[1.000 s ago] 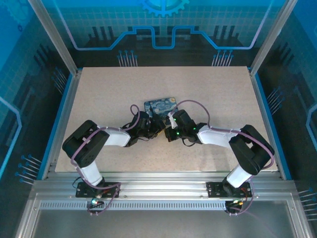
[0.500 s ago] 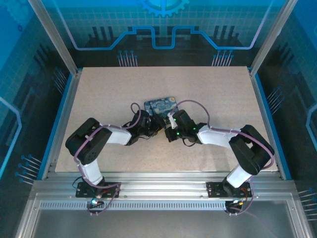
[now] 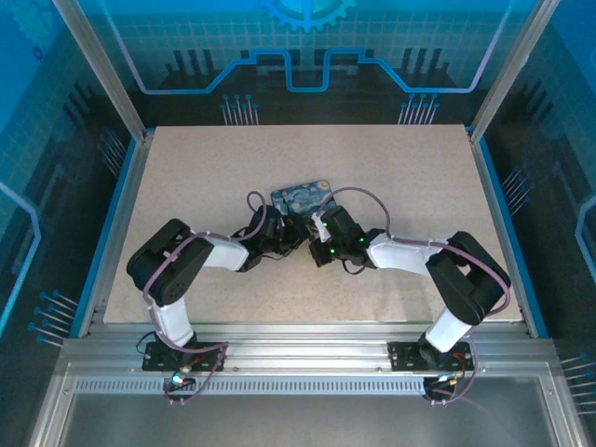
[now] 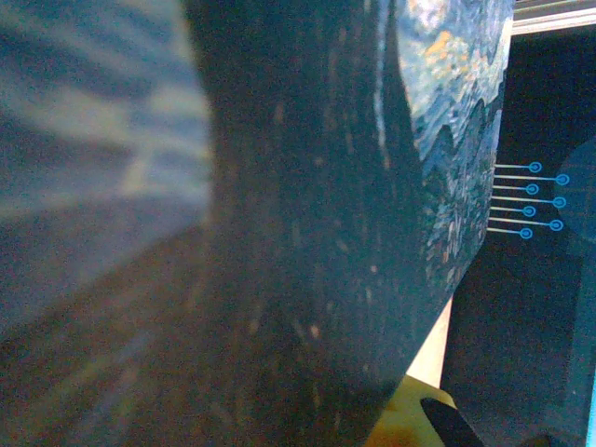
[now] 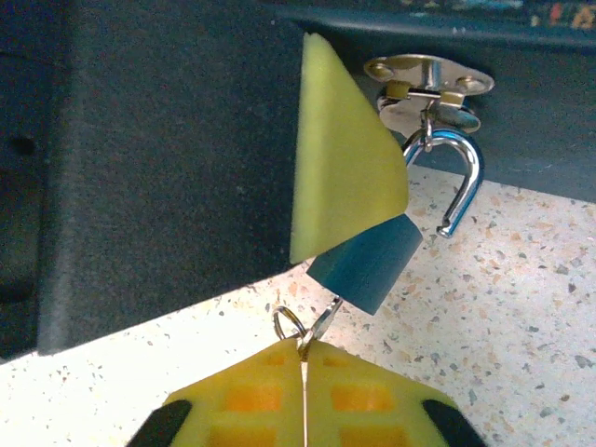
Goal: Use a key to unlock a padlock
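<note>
From above, the left gripper (image 3: 285, 238) reaches in low to the front edge of the dark blue box (image 3: 303, 196) on the speckled table (image 3: 214, 168). Its wrist camera sits hard against the box's side (image 4: 307, 233), and its jaws are shut.

In the right wrist view, a yellow pad (image 5: 340, 177) on a dark finger rests against the top of the padlock (image 5: 365, 265). The blue-grey padlock hangs tilted at the front of the box, just above the table. Below it, the key (image 5: 323, 319) sticks into the padlock's underside, with a small ring (image 5: 285, 322) beside it. The right gripper (image 5: 303, 391) has its yellow pads pressed together on the key's lower end.

Further right, the shackle (image 5: 463, 172) loops through the hasp (image 5: 428, 74) on the box. One end of it hangs free, outside the padlock body.
</note>
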`<state>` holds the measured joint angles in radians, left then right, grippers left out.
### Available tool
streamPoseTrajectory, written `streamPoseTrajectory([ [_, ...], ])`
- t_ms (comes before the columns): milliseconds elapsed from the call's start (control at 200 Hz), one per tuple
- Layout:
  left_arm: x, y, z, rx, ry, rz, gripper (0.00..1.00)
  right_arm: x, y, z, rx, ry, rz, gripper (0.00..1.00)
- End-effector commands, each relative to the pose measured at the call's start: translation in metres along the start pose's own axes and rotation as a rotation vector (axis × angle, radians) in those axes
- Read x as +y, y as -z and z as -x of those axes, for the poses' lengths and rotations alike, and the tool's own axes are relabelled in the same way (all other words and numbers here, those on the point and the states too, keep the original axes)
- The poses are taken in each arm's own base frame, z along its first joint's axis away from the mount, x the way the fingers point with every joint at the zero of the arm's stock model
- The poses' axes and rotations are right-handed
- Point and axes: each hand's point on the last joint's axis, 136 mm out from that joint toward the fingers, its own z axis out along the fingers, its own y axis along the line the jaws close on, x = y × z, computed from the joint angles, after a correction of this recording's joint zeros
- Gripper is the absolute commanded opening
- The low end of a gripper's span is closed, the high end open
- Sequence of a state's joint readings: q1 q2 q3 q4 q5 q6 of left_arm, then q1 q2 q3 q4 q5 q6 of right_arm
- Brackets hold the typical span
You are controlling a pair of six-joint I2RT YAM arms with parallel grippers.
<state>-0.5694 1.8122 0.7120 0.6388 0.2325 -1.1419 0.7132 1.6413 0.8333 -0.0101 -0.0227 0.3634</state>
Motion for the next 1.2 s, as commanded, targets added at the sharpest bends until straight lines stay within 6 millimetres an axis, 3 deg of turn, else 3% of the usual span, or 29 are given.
streamPoseTrajectory([
  [0, 0.021, -0.006, -0.007, 0.036, 0.056, 0.059, 0.0, 0.013, 0.011, 0.0, 0.007, 0.019, 0.034, 0.22],
  [160, 0.02, -0.005, -0.007, 0.034, 0.059, 0.051, 0.0, 0.003, 0.028, 0.001, -0.037, -0.035, 0.031, 0.35],
  [390, 0.019, -0.005, -0.008, 0.038, 0.07, 0.039, 0.0, -0.005, 0.042, 0.007, -0.079, -0.081, 0.041, 0.43],
  [990, 0.015, -0.006, -0.008, 0.045, 0.079, 0.023, 0.0, -0.009, 0.011, 0.019, -0.031, -0.113, -0.014, 0.41],
  [1045, 0.015, -0.005, -0.008, 0.046, 0.081, 0.023, 0.0, -0.013, 0.007, 0.012, -0.002, -0.122, -0.031, 0.41],
  [1070, 0.016, -0.005, -0.008, 0.045, 0.083, 0.024, 0.0, -0.01, 0.008, 0.023, -0.019, -0.123, -0.029, 0.41],
  [1195, 0.014, -0.005, -0.009, 0.046, 0.084, 0.018, 0.0, -0.014, 0.002, 0.021, 0.001, -0.14, -0.048, 0.41],
])
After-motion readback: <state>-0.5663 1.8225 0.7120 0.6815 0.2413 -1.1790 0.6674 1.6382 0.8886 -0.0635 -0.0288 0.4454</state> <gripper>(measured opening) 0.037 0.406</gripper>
